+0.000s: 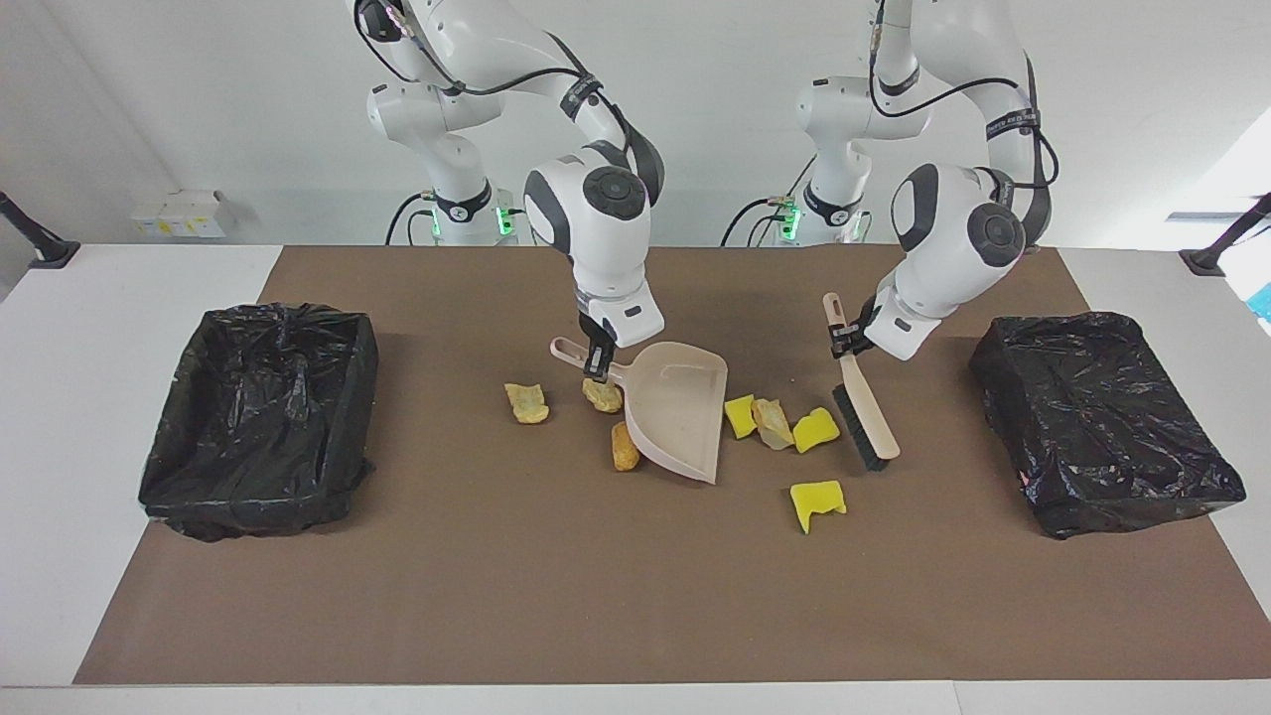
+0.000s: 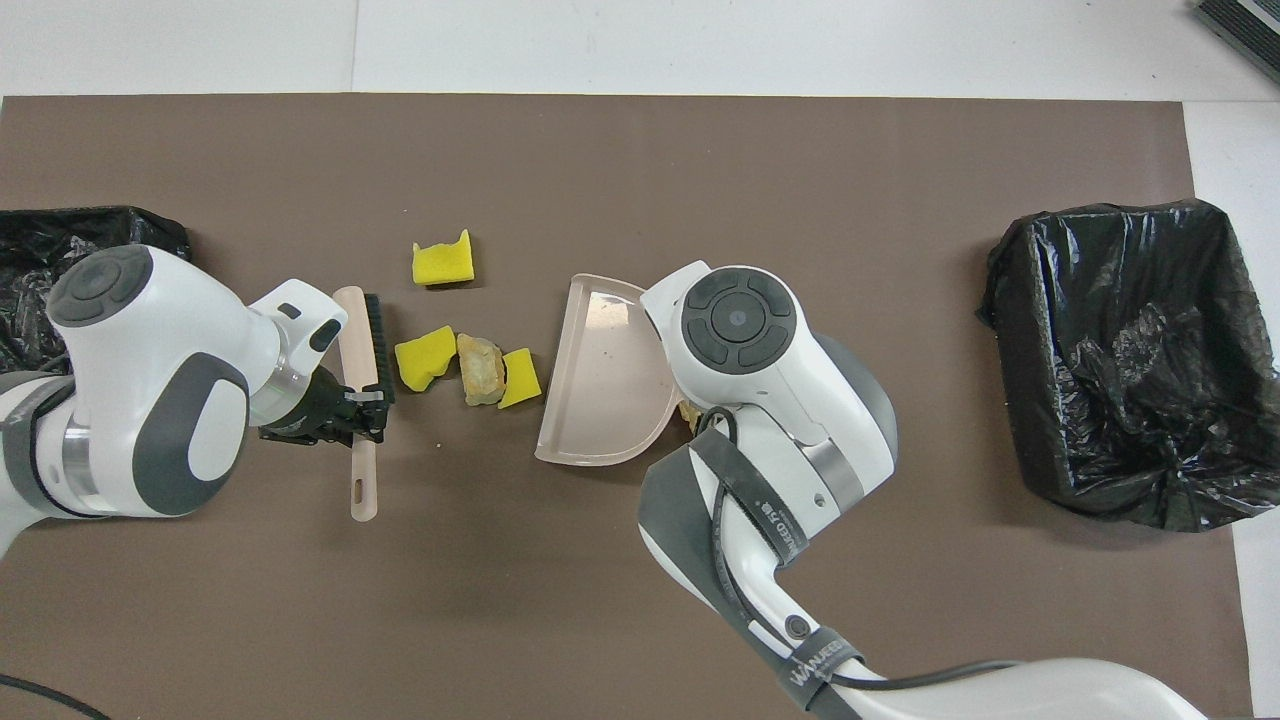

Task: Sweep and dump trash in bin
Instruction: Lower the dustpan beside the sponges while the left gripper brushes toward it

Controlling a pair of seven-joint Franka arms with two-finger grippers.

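Note:
My right gripper [image 1: 597,365] is shut on the handle of the beige dustpan [image 1: 680,412], whose mouth faces the left arm's end. Two yellow sponge pieces [image 1: 739,415] [image 1: 815,429] and a tan lump [image 1: 772,422] lie just at that mouth. A third sponge piece [image 1: 817,501] lies farther from the robots. Three bread lumps [image 1: 526,402] [image 1: 602,394] [image 1: 625,447] sit on the dustpan's handle side. My left gripper [image 1: 849,336] is shut on the brush [image 1: 864,417], whose bristles stand a small gap from the sponge pieces.
A black-lined bin [image 1: 258,417] stands at the right arm's end of the brown mat, another [image 1: 1102,417] at the left arm's end. In the overhead view the right arm's wrist [image 2: 735,320] covers the dustpan [image 2: 600,375] handle.

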